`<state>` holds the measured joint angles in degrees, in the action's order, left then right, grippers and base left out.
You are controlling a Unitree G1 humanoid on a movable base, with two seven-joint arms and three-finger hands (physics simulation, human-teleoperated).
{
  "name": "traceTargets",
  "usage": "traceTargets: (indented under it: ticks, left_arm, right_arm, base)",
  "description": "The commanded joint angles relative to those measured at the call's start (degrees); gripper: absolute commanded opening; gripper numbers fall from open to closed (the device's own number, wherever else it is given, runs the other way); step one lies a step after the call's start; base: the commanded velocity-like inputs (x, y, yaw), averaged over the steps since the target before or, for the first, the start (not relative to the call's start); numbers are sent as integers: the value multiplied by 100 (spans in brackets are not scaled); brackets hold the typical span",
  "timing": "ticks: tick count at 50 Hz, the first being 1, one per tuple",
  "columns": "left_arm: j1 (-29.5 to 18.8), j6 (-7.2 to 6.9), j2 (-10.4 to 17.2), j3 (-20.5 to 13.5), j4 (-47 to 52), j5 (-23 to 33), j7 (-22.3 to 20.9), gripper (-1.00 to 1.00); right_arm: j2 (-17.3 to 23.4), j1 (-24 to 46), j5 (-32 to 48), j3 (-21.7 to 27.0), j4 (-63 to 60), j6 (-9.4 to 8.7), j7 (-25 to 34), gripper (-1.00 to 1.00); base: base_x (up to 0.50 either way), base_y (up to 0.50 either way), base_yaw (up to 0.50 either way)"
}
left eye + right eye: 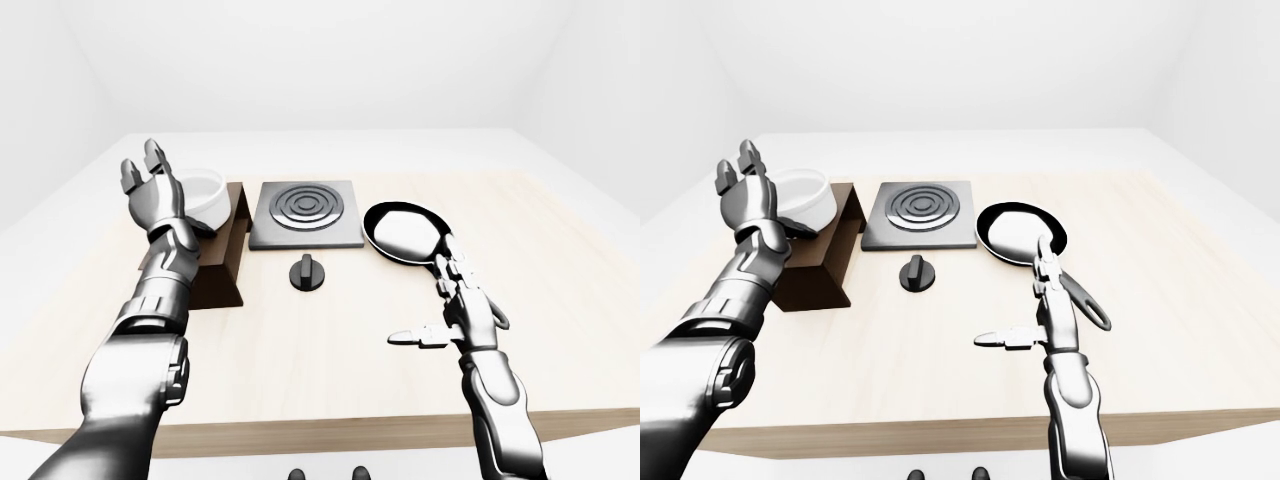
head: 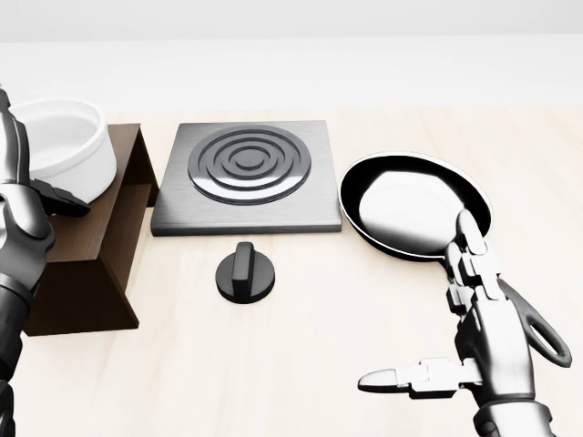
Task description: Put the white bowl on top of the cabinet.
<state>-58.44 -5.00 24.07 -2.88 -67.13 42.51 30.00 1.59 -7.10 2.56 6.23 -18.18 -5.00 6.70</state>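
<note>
Bowl position: the white bowl (image 2: 62, 144) sits upright on the top of the dark brown cabinet (image 2: 86, 250), at the left edge of the head view, left of the square hob plate (image 2: 246, 176).
Nearer hand: the left robot hand (image 1: 152, 193) is raised just beside the bowl, on its left in the eye views; the bowl lies to that hand's right and a little lower.
Left robot hand state: fingers spread and pointing up, not wrapped round the rim; whether any finger touches the bowl I cannot tell.
Right robot hand (image 2: 474, 341): well apart from the bowl, hovering open over the worktop (image 2: 383, 127) by the frying pan (image 2: 414, 207), thumb out sideways, holding nothing.
Bowl look: plain white, round, deep, straight-walled, empty, no clear long axis.
Judgement: placement looks done; the left hand needs only to draw clear without nudging the bowl.
</note>
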Motion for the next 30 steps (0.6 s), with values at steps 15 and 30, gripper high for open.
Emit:
traceTargets:
  ticks: [15, 30]
  left_arm:
    - [2117, 0, -390, 118, 4166, 1385, -1385, 100]
    - [4713, 0, -1747, -81, 9093, 4121, -3481, 100]
  right_arm:
    - [0, 19, 24, -13, 6, 0, 2, 100]
    - [-7, -15, 58, -48, 24, 0, -7, 100]
  base:
    - [0, 0, 0]
    - [0, 0, 0]
